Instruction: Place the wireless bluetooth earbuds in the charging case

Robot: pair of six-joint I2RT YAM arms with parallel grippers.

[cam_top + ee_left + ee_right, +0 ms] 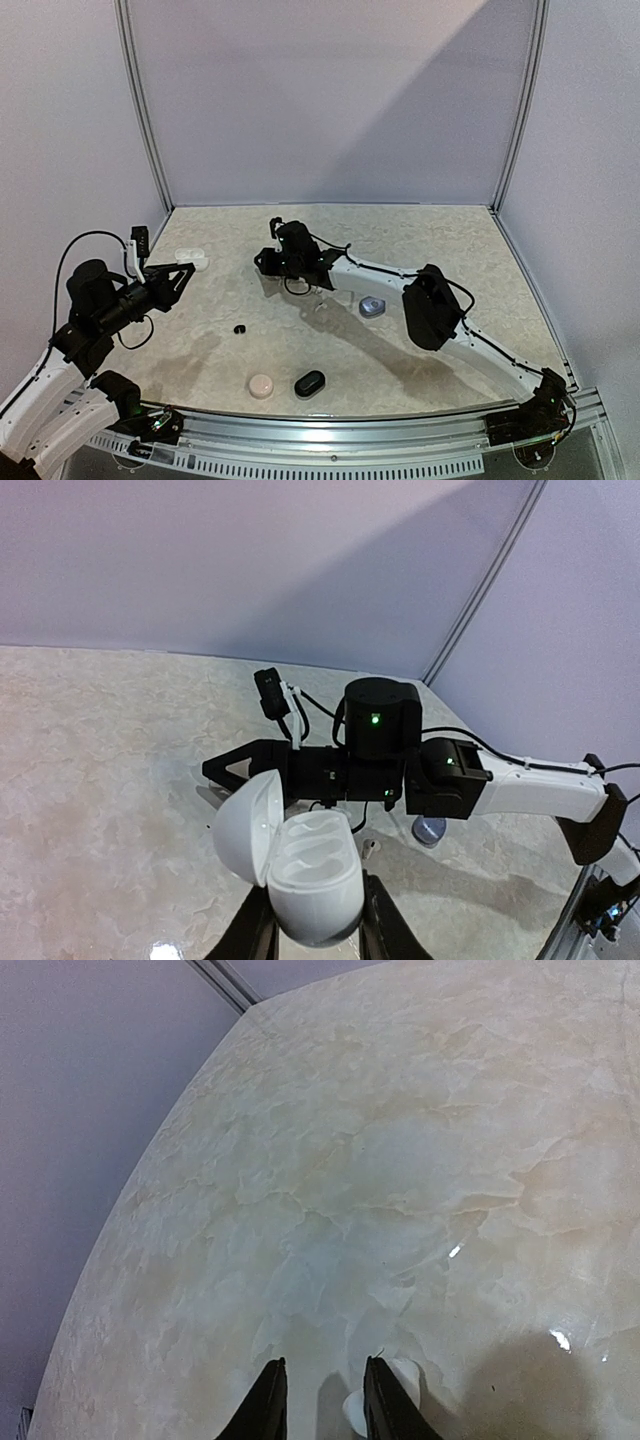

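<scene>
A beige marble-patterned table [420,240], glossy enough to catch highlights, sits inside pale lilac walls [330,100], with slim metal posts [145,110] rising from its two far corners and a silver metal rail [330,425] running along its curved near edge.

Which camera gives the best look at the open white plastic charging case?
The left wrist view: the open white plastic charging case fills the foreground, lid open, inner wells visible. The top view shows only a small white speck; the right wrist view misses it.
</scene>
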